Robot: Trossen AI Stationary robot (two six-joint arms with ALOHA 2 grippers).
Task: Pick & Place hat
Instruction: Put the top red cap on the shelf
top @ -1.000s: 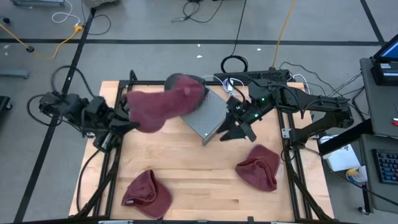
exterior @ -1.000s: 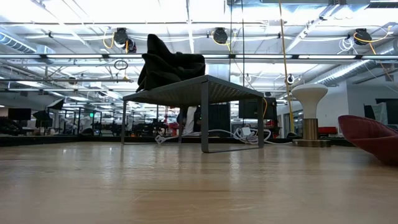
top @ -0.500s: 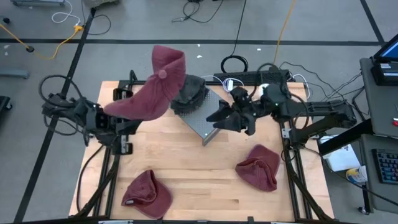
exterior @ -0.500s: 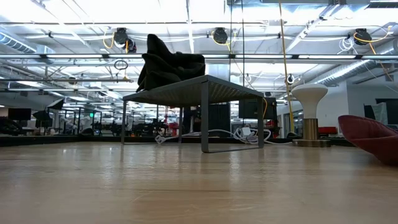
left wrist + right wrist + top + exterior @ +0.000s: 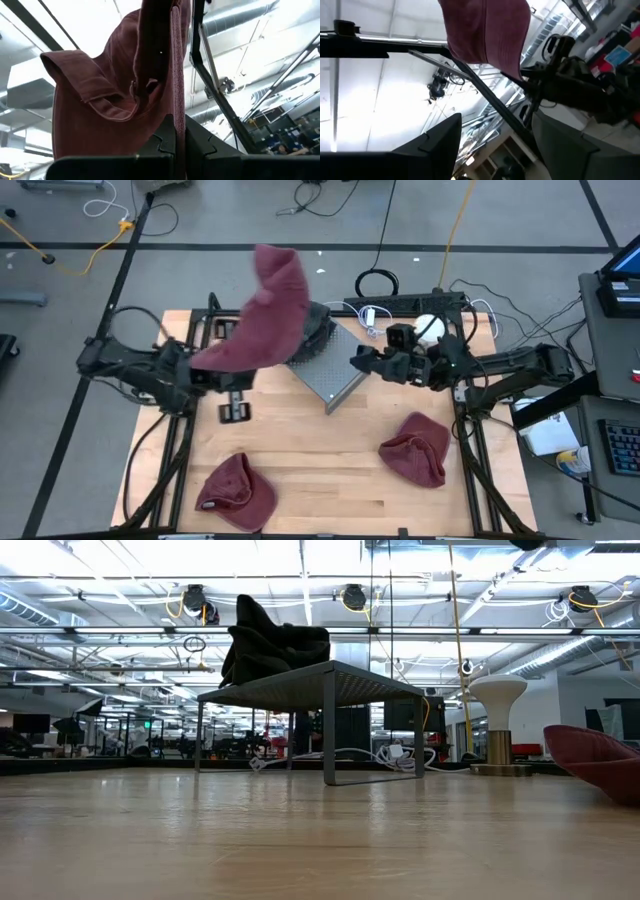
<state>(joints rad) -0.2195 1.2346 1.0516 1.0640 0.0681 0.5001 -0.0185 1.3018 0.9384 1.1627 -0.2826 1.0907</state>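
Observation:
A maroon cloth hat (image 5: 265, 315) is high above the table's left-far part, held by my left gripper (image 5: 215, 372), which is shut on it; it fills the left wrist view (image 5: 115, 85). A dark hat (image 5: 312, 328) lies crumpled on top of a grey mesh rack (image 5: 335, 372), as the low view also shows (image 5: 275, 645). My right gripper (image 5: 360, 362) is open beside the rack's right side, tipped upward, touching nothing; its wrist view shows its gap (image 5: 495, 150) and the raised maroon hat (image 5: 487, 30). My left gripper pinches a fold of the maroon hat's cloth (image 5: 176, 107) between its two shut fingers (image 5: 160, 145), which point up toward the ceiling. More than one layer seems caught. The hat is lifted clear of the table and rack, rising above the fingers with its rim (image 5: 95, 102) sagging sideways.
Two more maroon hats lie on the wooden table, one near the right edge (image 5: 415, 448), also seen in the low view (image 5: 600, 760), and one at the near-left (image 5: 237, 490). Cables sit beyond the far edge, and a white lamp stands on the table's far-right part.
My left gripper has swung the maroon hat up from beside the dark hat on the rack, lifting it high and moving a little toward the table's right. My right gripper has drawn back from the rack's near corner toward the far-right and tipped upward.

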